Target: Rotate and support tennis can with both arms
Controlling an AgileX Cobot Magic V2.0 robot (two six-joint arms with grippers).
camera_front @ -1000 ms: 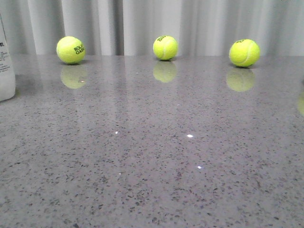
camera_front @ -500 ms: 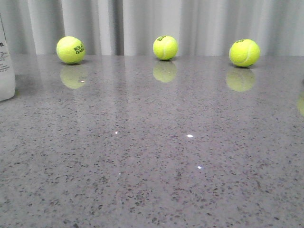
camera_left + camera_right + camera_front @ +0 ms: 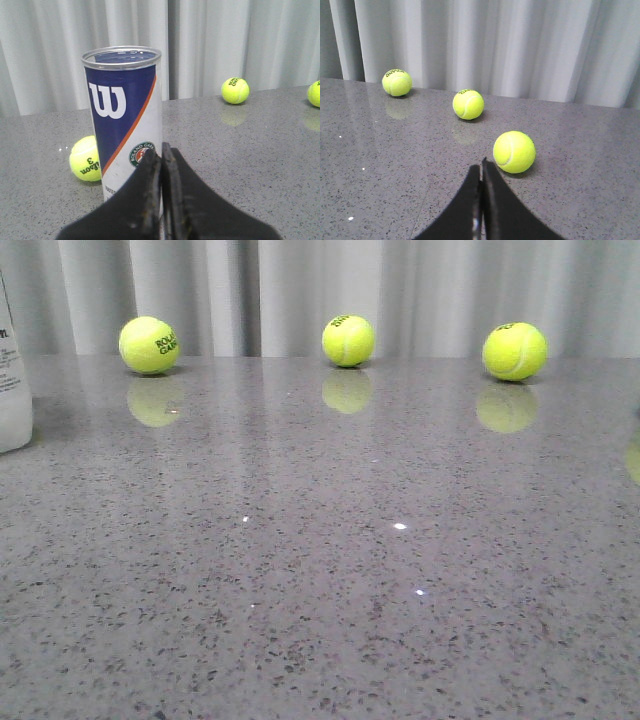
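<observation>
- Two pincers, both pressed together and holding nothing: left pincer (image 3: 161, 150), right pincer (image 3: 481, 169).
- One tennis can (image 3: 125, 122) stands upright on the grey surface (image 3: 320, 570), untouched, just ahead of the left pincer; the task looks unstarted.
- Next, probably: spread both pincers and approach the can.
- Three tennis balls (image 3: 348, 340) in the front view; a fourth ball (image 3: 87, 158) sits beside the can.

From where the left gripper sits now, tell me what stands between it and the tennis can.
Nothing visible: the left gripper, fingers together, points straight at the upright tennis can. A tennis ball sits beside the can, off that line.
</observation>
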